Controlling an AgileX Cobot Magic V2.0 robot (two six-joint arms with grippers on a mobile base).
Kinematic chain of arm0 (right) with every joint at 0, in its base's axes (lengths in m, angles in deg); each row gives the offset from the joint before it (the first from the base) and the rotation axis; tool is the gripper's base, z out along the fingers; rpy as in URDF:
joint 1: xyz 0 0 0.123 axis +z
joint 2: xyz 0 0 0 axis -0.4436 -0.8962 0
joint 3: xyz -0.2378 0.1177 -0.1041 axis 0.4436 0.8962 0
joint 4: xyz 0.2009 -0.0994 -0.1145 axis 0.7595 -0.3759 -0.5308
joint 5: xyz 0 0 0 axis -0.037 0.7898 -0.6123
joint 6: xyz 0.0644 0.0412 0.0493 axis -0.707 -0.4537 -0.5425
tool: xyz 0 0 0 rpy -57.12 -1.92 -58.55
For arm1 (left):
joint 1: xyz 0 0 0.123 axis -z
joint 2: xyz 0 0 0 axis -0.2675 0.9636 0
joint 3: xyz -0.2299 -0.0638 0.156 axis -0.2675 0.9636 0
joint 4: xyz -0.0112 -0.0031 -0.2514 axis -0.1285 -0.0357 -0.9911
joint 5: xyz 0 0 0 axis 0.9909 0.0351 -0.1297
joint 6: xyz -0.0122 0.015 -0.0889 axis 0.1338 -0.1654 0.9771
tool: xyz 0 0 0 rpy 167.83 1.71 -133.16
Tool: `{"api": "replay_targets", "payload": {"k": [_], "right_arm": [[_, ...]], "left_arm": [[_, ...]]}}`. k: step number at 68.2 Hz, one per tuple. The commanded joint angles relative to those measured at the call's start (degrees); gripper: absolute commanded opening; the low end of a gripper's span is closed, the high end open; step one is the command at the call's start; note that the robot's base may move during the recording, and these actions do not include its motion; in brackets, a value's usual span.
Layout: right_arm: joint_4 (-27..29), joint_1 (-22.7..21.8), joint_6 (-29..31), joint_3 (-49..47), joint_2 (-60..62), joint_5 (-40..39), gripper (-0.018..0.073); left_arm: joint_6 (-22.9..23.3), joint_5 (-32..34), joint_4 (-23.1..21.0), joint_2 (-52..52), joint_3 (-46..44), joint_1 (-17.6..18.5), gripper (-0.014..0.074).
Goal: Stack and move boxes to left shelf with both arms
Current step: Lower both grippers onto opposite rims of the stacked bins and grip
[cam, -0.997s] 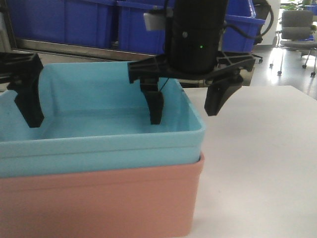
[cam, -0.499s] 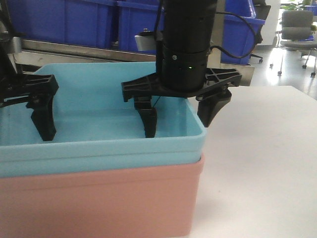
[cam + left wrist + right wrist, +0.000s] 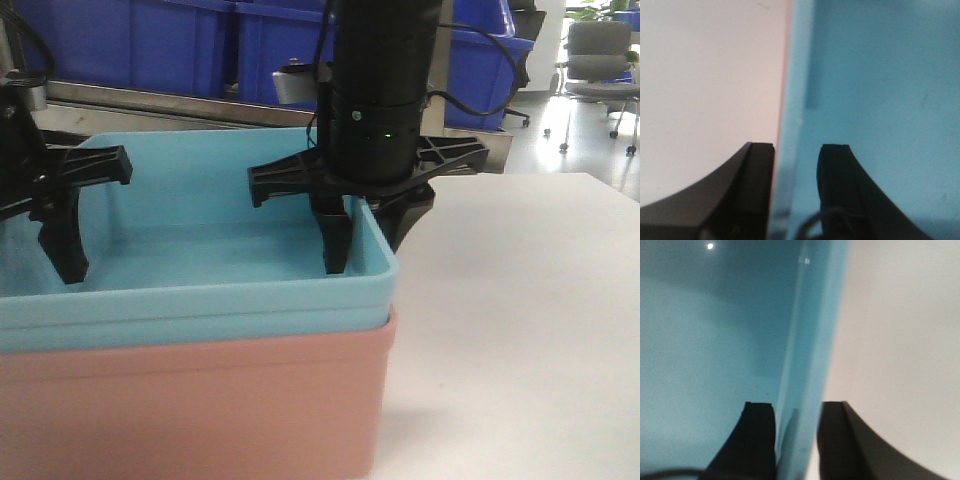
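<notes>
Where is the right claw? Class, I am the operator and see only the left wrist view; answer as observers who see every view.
Observer: The right claw straddles the right wall of the light blue bin, one finger inside, one outside.
Operator: Does that bin stand directly on the table?
Observer: No, the front view shows it nested inside a salmon pink bin.
Operator: What is behind them?
Observer: A row of dark blue bins.
</notes>
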Motion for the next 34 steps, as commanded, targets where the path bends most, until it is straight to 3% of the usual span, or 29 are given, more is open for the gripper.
{"api": "replay_targets", "payload": {"k": [1, 13, 34], "right_arm": [[-0.9, -0.21, -0.48, -0.59, 0.94, 0.15, 0.0063], [-0.9, -0.21, -0.54, -0.59, 2.03, 0.35, 0.0047], [-1.71, -0.21, -2.8, -0.59, 8.89, 0.59, 0.0047]], "left_arm": [[-3.4, 0.87, 1.13, -0.43, -0.24, 0.05, -0.0004], [-3.4, 1.08, 1.24, -2.03, -0.24, 0.05, -0.0004], [-3.4, -0.11, 1.33, -13.52, -0.24, 0.05, -0.0006]]}}
